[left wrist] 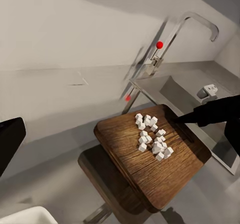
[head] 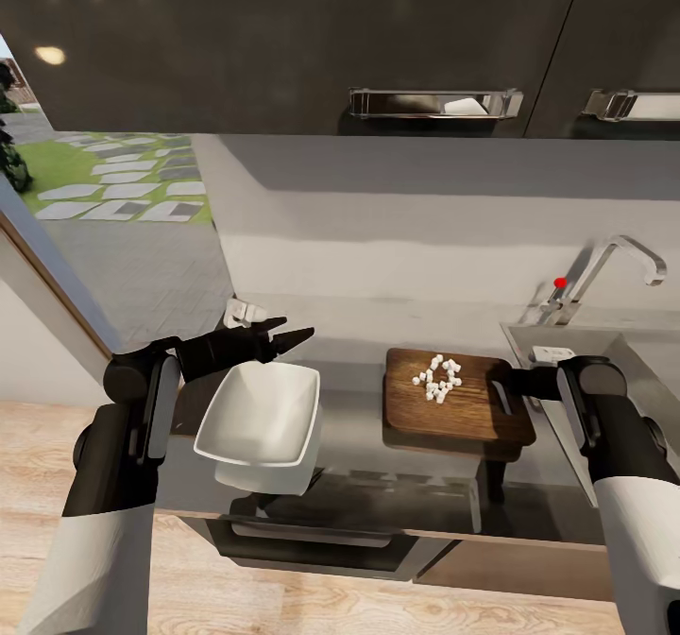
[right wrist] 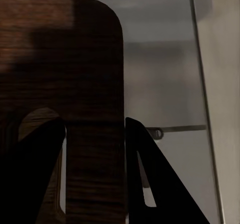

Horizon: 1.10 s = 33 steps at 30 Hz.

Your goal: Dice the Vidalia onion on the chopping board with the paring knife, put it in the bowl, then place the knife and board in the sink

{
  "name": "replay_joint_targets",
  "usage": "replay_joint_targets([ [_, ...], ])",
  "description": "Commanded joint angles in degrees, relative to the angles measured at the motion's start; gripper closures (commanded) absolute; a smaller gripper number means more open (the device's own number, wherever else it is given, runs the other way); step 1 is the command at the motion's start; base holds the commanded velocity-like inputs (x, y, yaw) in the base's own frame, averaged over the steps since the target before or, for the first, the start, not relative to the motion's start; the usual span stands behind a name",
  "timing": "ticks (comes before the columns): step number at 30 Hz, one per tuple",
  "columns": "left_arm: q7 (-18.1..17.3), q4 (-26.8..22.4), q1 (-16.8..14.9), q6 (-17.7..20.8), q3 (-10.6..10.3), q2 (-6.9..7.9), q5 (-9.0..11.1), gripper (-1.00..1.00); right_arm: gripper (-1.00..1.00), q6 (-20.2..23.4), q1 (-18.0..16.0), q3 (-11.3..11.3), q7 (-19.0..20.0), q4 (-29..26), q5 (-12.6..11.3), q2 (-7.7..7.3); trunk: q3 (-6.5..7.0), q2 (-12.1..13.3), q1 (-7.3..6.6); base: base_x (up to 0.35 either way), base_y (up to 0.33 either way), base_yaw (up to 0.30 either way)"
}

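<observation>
Both grippers are at work over the countertop (head: 359,446). Nearest, the left gripper (head: 283,337) reaches out from the left arm with its dark fingers spread apart above the far rim of the white bowl (head: 260,415); the bowl stands upright on the countertop, its shadow or reflection lying on the glossy surface below, but whether the fingers actually touch it I cannot tell. Across from it, the right gripper (right wrist: 95,149) has one finger (right wrist: 35,169) over the handle slot and the other (right wrist: 150,179) just off the board's edge, so the two straddle the narrow strip of wood between slot and edge at the short end of the chopping board (head: 455,397), gripping it there. The board seems lifted off the counter, casting a dark patch beneath itself. A small heap of white diced onion (head: 437,378) sits on the board toward its far side; from the left wrist the cubes (left wrist: 152,136) lie loosely clustered near the board's middle. Beyond the board, to the right, lies the steel sink (head: 576,342), and behind it stands the chrome tap (head: 614,266) with its red dot, against the pale wall.
</observation>
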Motion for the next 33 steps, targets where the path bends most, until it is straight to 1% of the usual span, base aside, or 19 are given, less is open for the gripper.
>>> replay_joint_targets([
  [1, -0.1, 0.0, -0.1, 0.5, 0.1, -0.05, 0.2, -1.0, 1.0, 0.2, -0.1, -0.1, 0.6, 0.0, 0.5, 0.01, -0.11, -0.1, 0.03, 0.0, 0.0, 0.0],
  [12, -0.1, 0.0, -0.1, 0.4, 0.1, -0.05, 0.2, -1.0, 1.0, -1.4, -0.1, 0.4, 0.6, 0.0, 0.5, 0.03, -0.11, -0.1, 0.03, 0.0, 0.0, 0.0],
  [26, -0.1, 0.0, -0.1, 0.4, 0.1, -0.05, 0.2, -1.0, 1.0, -1.4, -0.1, 0.7, 0.6, -0.1, 0.5, 0.07, -0.09, -0.1, 0.03, 0.0, 0.0, 0.0],
  [33, -0.1, 0.0, -0.1, 0.4, 0.1, -0.05, 0.2, -1.0, 1.0, -1.4, -0.1, 0.7, 0.6, -0.1, 0.5, 0.43, 0.26, -0.1, 0.03, 0.0, 0.0, 0.0],
])
